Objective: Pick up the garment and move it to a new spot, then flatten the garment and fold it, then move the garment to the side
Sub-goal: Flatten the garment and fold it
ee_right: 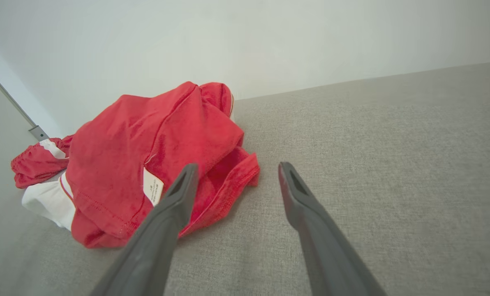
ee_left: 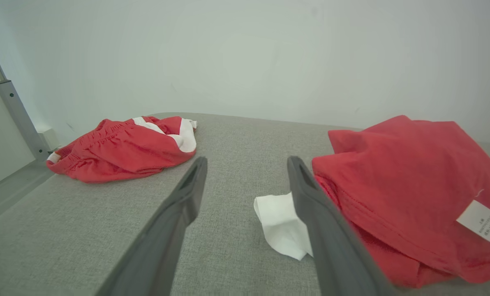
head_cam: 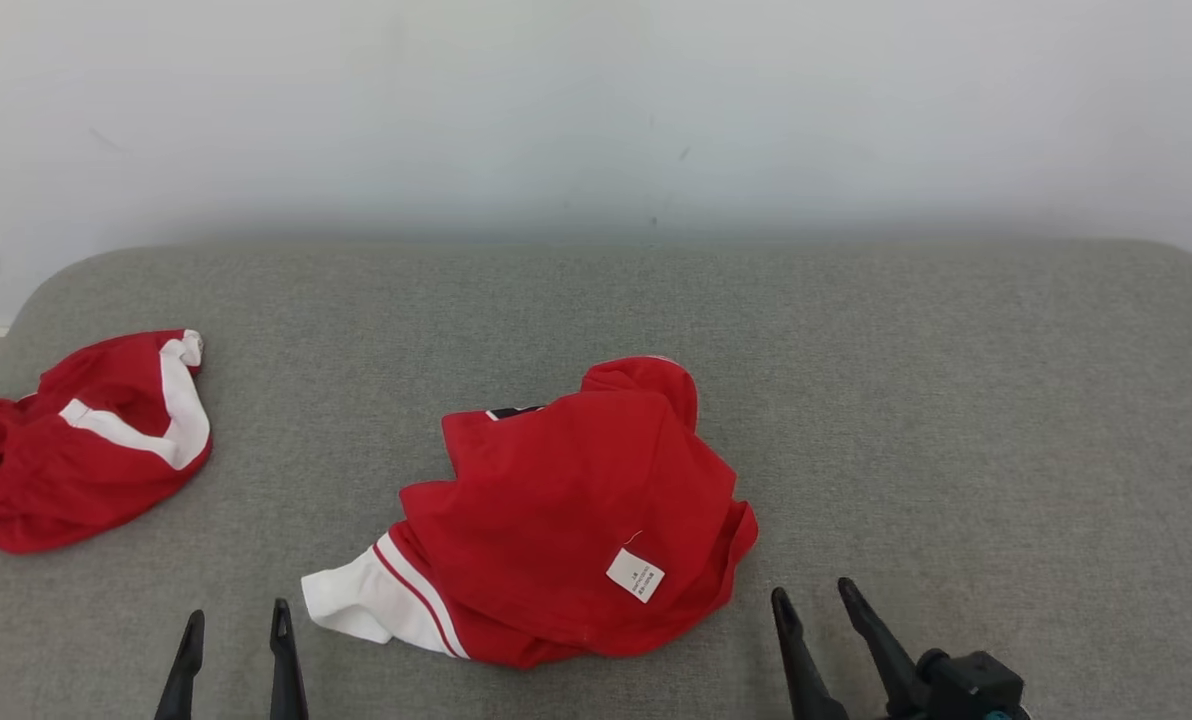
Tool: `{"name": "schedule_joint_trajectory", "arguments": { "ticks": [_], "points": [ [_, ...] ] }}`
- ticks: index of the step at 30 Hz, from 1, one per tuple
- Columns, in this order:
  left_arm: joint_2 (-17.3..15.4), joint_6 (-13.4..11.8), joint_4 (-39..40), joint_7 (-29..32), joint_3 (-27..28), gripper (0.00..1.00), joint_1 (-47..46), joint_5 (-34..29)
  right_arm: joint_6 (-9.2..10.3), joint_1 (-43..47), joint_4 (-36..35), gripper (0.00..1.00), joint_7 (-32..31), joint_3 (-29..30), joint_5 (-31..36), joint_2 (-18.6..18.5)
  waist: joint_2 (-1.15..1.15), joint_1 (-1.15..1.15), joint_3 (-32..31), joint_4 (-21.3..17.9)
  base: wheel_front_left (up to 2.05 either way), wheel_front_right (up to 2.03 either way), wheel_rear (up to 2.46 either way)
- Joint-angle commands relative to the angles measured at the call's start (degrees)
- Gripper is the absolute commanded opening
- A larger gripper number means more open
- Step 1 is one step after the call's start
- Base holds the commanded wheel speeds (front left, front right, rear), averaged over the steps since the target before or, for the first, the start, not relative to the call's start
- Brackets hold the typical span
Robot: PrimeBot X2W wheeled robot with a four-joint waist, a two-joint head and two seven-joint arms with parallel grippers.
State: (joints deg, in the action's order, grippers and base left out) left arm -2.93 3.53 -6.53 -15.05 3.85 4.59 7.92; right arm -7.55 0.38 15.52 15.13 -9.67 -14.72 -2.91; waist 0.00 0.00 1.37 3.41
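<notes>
The garment [head_cam: 576, 500] is a red top with a white cuff [head_cam: 346, 600] and a white label [head_cam: 635, 575], lying crumpled in the middle of the grey padded surface [head_cam: 956, 400]. My left gripper [head_cam: 237, 612] stands open at the near edge, just left of the cuff, holding nothing. In the left wrist view the open left gripper [ee_left: 247, 160] has the cuff [ee_left: 280, 226] beside its right finger and the garment [ee_left: 413, 172] further right. My right gripper [head_cam: 813, 590] is open and empty by the garment's near right corner. The right wrist view shows the right gripper [ee_right: 237, 165] beside the garment's hem [ee_right: 146, 135].
A second red garment with a white band [head_cam: 76, 450] lies bunched at the surface's far left edge, seen too in the left wrist view [ee_left: 121, 150]. A pale wall [head_cam: 596, 100] rises behind the surface. Bare grey fabric stretches to the right of the right gripper.
</notes>
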Motion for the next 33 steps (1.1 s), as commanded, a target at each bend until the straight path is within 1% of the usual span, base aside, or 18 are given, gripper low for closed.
{"name": "schedule_joint_trajectory", "arguments": {
  "ticks": [1,4,9,11,14,15,16,17,18,19,20,24,27,33],
  "points": [
    [0.0,-0.4,-0.6,-0.2,-0.4,1.00,0.3,0.7,0.13,-1.5,1.8,1.00,0.0,-1.3,-0.5,0.0,0.00,0.00,0.1,1.2,0.00,0.00,0.00],
    [0.1,-0.4,-1.1,-0.2,-0.9,1.00,-0.2,0.8,0.13,-3.8,5.9,1.00,0.0,-2.9,-1.0,0.0,0.00,0.00,0.4,2.7,0.00,0.00,0.00],
    [0.1,-0.5,-1.5,-0.2,-1.8,1.00,-0.9,1.2,0.13,-7.6,13.0,1.00,0.0,-3.2,-1.5,0.0,0.00,0.00,0.7,5.4,0.00,0.00,0.00],
    [0.0,-0.6,-1.5,-0.2,-1.9,1.00,-0.9,1.4,0.13,-8.1,14.1,1.00,0.0,-3.4,-1.5,0.0,0.00,0.00,0.7,5.7,0.00,0.00,0.00],
    [0.1,-0.8,-2.0,-0.2,-2.5,1.00,-0.9,1.7,0.13,-9.9,19.3,1.00,0.0,-3.9,-2.1,0.0,0.00,0.00,0.5,6.7,0.00,0.00,0.00],
    [0.1,-0.8,-2.0,-0.2,-2.6,1.00,-0.9,1.7,0.13,-10.2,20.3,0.86,0.0,-4.1,-2.5,0.0,0.00,0.00,0.4,6.8,0.00,0.00,0.00],
    [0.1,-0.9,-2.1,-0.2,-2.7,1.00,-1.0,1.9,0.13,-10.4,21.5,0.62,0.0,-4.1,-2.8,0.0,0.00,0.00,0.3,7.0,0.00,0.00,0.00],
    [0.1,-0.9,-2.2,-0.2,-2.9,1.00,-1.0,1.9,0.13,-10.7,22.4,0.44,0.0,-4.2,-3.0,0.0,0.00,0.00,0.3,7.2,0.00,0.00,0.00],
    [0.1,-0.9,-2.2,-0.2,-3.0,1.00,-1.1,1.9,0.13,-11.0,23.2,0.30,0.0,-4.2,-3.3,0.0,0.00,0.00,0.3,7.5,0.00,0.00,0.00],
    [0.1,-0.9,-2.2,-0.2,-3.2,1.00,-1.2,2.1,0.13,-11.3,24.0,0.04,0.0,-4.4,-3.8,0.0,0.00,0.00,0.3,7.6,0.00,0.00,0.00],
    [0.1,-1.0,-2.2,-0.2,-3.4,1.00,-1.3,2.1,0.13,-11.7,24.7,0.00,0.0,-4.5,-4.3,0.0,0.00,0.00,0.4,7.8,0.00,0.00,0.00],
    [0.1,-1.1,-2.1,-0.2,-3.9,1.00,-1.3,2.4,0.13,-13.0,25.6,0.00,0.0,-3.6,-5.4,0.0,0.00,0.00,0.6,7.8,0.00,0.00,0.00],
    [0.1,-1.3,-1.9,-0.2,-3.4,1.00,-1.1,2.5,0.13,-13.6,23.9,0.00,0.0,-1.8,-3.8,0.0,0.00,0.00,1.0,6.9,0.00,0.00,0.00],
    [0.1,-1.7,-2.0,-0.2,-2.8,1.00,-1.2,3.6,0.13,-13.2,18.7,0.00,0.0,5.9,-0.9,0.1,0.00,0.00,1.8,4.6,0.00,0.00,0.00]
  ]
}}
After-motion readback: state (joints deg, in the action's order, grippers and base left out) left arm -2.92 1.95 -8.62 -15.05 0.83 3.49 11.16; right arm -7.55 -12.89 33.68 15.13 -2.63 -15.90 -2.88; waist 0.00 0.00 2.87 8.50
